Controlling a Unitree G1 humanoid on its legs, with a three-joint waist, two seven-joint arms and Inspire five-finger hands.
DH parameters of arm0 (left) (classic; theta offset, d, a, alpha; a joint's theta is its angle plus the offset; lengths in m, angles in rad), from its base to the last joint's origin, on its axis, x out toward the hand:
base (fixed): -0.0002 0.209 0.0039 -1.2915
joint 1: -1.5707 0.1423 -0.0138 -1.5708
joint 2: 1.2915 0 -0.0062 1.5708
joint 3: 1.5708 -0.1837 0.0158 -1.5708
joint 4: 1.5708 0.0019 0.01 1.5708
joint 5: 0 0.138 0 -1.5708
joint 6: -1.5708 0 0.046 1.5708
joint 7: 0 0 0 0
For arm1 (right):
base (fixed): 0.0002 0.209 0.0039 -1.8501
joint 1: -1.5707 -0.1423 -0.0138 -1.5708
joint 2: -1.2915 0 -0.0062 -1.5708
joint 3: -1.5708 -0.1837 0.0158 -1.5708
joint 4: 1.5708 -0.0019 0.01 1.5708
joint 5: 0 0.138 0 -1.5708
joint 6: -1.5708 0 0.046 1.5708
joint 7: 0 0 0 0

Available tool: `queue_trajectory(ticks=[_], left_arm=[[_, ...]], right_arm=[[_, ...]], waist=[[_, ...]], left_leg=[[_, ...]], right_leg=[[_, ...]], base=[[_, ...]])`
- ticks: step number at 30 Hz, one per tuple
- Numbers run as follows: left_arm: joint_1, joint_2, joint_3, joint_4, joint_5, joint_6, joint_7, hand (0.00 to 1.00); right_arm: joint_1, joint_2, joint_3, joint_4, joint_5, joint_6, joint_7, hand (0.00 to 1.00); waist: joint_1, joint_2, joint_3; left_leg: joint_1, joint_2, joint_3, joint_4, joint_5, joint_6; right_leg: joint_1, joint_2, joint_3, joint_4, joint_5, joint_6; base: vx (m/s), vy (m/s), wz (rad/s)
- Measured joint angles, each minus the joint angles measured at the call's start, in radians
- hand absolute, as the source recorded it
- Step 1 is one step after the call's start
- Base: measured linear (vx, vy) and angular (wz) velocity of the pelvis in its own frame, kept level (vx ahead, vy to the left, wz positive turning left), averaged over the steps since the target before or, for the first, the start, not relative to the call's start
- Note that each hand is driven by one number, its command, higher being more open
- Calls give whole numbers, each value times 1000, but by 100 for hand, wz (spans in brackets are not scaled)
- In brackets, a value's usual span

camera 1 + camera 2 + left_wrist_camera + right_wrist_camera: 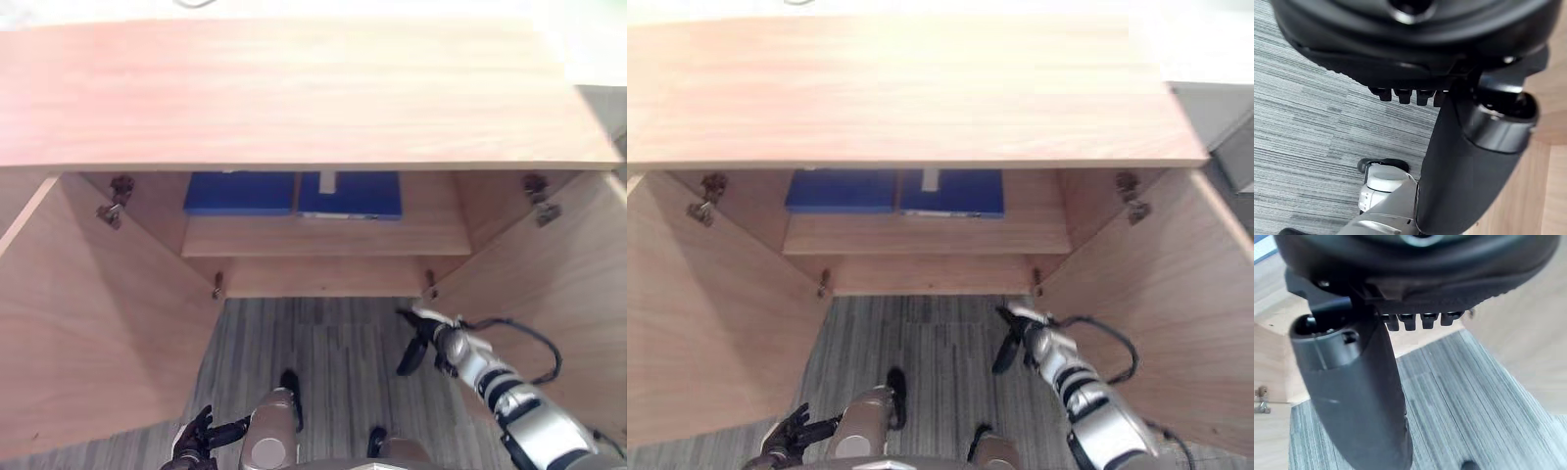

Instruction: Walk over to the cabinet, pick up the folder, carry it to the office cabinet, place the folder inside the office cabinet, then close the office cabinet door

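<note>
Zero load: you are facing the cabinet [294,93] with the folder [350,194] already lying inside, and by my read the door-closing step is coming up.
The folder is lying flat on the shelf [323,237], just beside another blue folder [240,193]; I cannot tell which one is yours. Your left hand [193,441] is hanging low by the left door [88,323], fingers loosely spread, holding nothing. Your right hand [431,338] is hovering over the floor [323,343] near the right door [558,294], fingers relaxed and pointing down, also empty. To do it well, be reaching round to a door's outer face near its free edge, far from the hinges, and pushing with flat fingers in one smooth arc. Be keeping the arm clear of the opening while the panel is swinging. Both doors are standing open, so repeat on the other side.
</note>
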Motion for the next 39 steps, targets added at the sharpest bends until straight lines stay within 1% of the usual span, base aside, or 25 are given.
queue_trajectory(ticks=[1,3,4,5,6,7,9,12,14,16,17,18,19,20,21,22,23,24,26,27,29,31,35,38,39], left_arm=[[-9,2,0,10,7,0,1,100],[-18,-1,0,35,31,-1,14,100],[-24,-4,-3,51,41,-1,19,100],[-24,-11,-5,55,43,-1,23,100],[-28,-18,-6,60,44,-1,36,100],[-32,-18,-7,65,43,-1,39,100],[-57,-58,-14,68,27,-7,57,100],[-82,-88,-9,68,27,-25,82,100],[-94,-105,-2,68,27,-27,106,100],[-97,-129,22,68,27,-32,123,100],[-95,-152,45,68,27,-32,130,100],[-94,-176,77,78,27,-31,131,100],[-89,-184,92,88,28,-29,130,100],[-86,-193,115,92,28,-27,127,100],[-72,-179,151,91,28,-26,132,100],[-63,-163,159,85,28,-24,132,100],[-56,-159,184,88,28,-20,133,100],[-27,-186,204,90,15,-17,140,100],[-20,-210,211,94,17,-19,143,100],[-22,-188,225,105,16,-20,142,100],[-17,-190,220,134,25,-18,143,100],[-28,-186,179,140,27,-17,144,100],[-59,-184,97,142,26,-9,150,100],[-60,-174,50,130,26,-9,152,100],[-60,-168,24,127,28,-9,156,100]], right_arm=[[24,11,-32,2,42,0,0,100],[83,64,-149,17,190,-6,-24,100],[115,102,-224,22,266,-7,-44,100],[131,121,-252,22,312,-8,-56,100],[168,158,-305,20,391,-13,-80,100],[187,175,-331,20,418,-17,-89,100],[290,238,-435,2,546,-42,-148,100],[392,290,-480,-53,610,-46,-208,100],[474,330,-524,-91,658,-47,-261,100],[521,352,-580,-121,691,-46,-301,100],[535,359,-612,-143,703,-46,-321,100],[539,365,-638,-170,703,-49,-338,100],[540,365,-642,-181,702,-53,-346,100],[535,368,-645,-192,702,-58,-353,100],[540,381,-642,-198,701,-57,-356,100],[547,387,-641,-201,701,-57,-356,100],[550,382,-642,-207,699,-55,-356,100],[565,374,-652,-242,698,-56,-357,100],[560,357,-672,-263,697,-57,-358,100],[557,363,-675,-255,696,-60,-357,100],[551,340,-675,-218,694,-60,-356,100],[536,318,-672,-181,675,-60,-353,100],[525,261,-605,-161,610,-45,-351,100],[506,246,-524,-236,533,-45,-344,100],[487,246,-496,-266,497,-49,-335,100]], waist=[[-2,-1,-6],[-21,2,-29],[-30,1,-48],[-38,-4,-59],[-56,-16,-79],[-64,-18,-87],[-91,-13,-112],[-107,-19,-122],[-143,-28,-128],[-154,-25,-126],[-154,-22,-121],[-153,0,-116],[-152,28,-116],[-149,34,-111],[-149,0,-112],[-146,-26,-113],[-145,-28,-111],[-140,15,-134],[-131,56,-149],[-128,20,-155],[-125,48,-174],[-129,57,-174],[-133,54,-171],[-135,47,-171],[-136,46,-172]], left_leg=[[8,-1,-33,3,1,-9],[39,1,-182,-17,-7,-53],[74,4,-225,-67,-13,-66],[94,4,-224,-102,-11,-67],[129,1,-186,-177,27,-69],[150,1,-166,-218,48,-67],[246,-12,-86,-376,108,-68],[301,-22,-33,-429,120,-68],[337,-21,36,-425,117,-66],[373,-11,101,-422,115,-68],[391,-1,152,-416,114,-70],[398,29,199,-404,105,-71],[399,60,219,-397,103,-68],[402,88,265,-381,102,-69],[427,93,310,-358,93,-83],[439,79,327,-345,85,-94],[460,99,336,-329,74,-113],[465,127,341,-327,65,-115],[461,163,365,-356,61,-109],[477,142,386,-363,63,-119],[506,167,382,-397,64,-122],[510,185,358,-406,70,-106],[513,188,351,-407,70,-94],[516,169,347,-413,73,-98],[514,159,338,-419,80,-109]], right_leg=[[10,12,11,-12,14,-3],[30,49,71,-51,56,-10],[31,59,110,-76,72,-12],[28,58,128,-90,79,-13],[12,51,163,-107,102,-7],[4,50,181,-115,117,-3],[-18,44,271,-139,168,5],[-37,44,344,-151,192,8],[-39,46,382,-150,193,7],[-50,66,414,-141,191,1],[-63,63,374,-139,182,-28],[-68,52,279,-158,167,-95],[-71,46,214,-151,160,-113],[-115,24,97,-58,156,-119],[-142,-45,-36,112,117,-151],[-121,-74,-74,107,75,-124],[-108,-73,-109,99,80,-57],[-102,-64,-185,52,80,-70],[-119,-55,-255,72,88,-77],[-142,-68,-233,119,91,-73],[-130,-7,-216,74,97,-80],[-141,41,-195,63,100,-97],[-138,54,-197,62,96,-101],[-135,39,-192,61,96,-92],[-128,28,-195,53,100,-84]], base=[[9,-93,-44],[-24,-100,-73],[-24,-66,-84],[-43,-10,-98],[-48,18,-74],[-79,39,-96],[-99,54,-119],[-166,73,-114],[-180,6,-106],[-183,3,-104],[-170,27,-122],[-198,23,-126],[-137,-4,-122],[-111,-97,-117],[-98,-136,-107],[-69,-190,-96],[41,-147,-94],[71,-107,-101],[27,-49,-97],[19,-110,-96],[63,-101,-80],[77,-84,-54],[95,-29,-6],[98,82,2],[93,124,12]])
